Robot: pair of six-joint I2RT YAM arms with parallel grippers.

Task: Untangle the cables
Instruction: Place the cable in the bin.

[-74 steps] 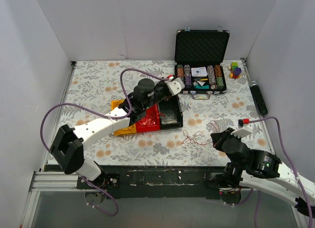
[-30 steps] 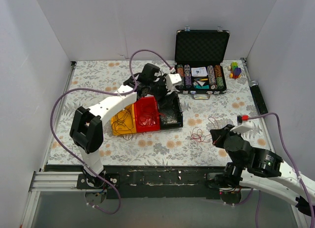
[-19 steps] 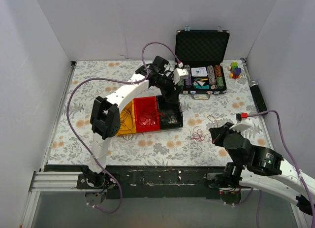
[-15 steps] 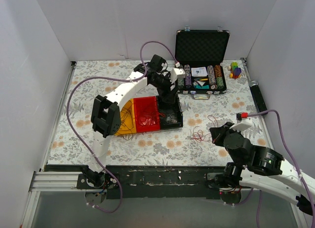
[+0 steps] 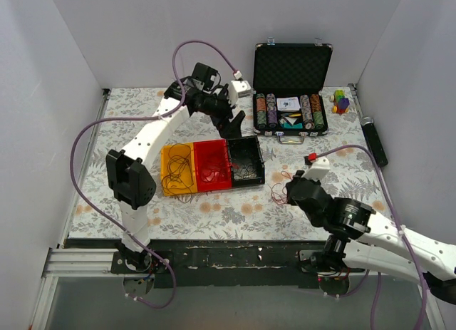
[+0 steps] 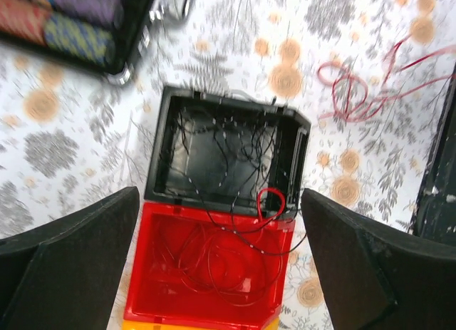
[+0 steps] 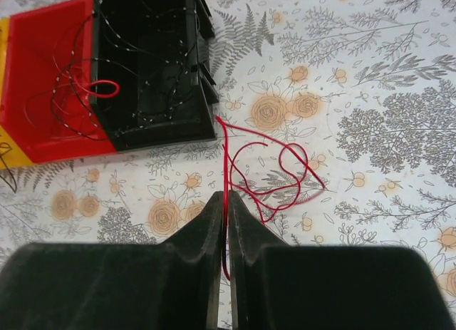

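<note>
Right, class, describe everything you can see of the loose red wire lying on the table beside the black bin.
The red wire is very thin, glossy, flexible and bright red. It lies slack on the flowered tablecloth in several overlapping loops, to the right of the black bin and outside it. One straight strand runs from near the bin's corner down between the closed fingers of the right end effector, which pinches it.
</note>
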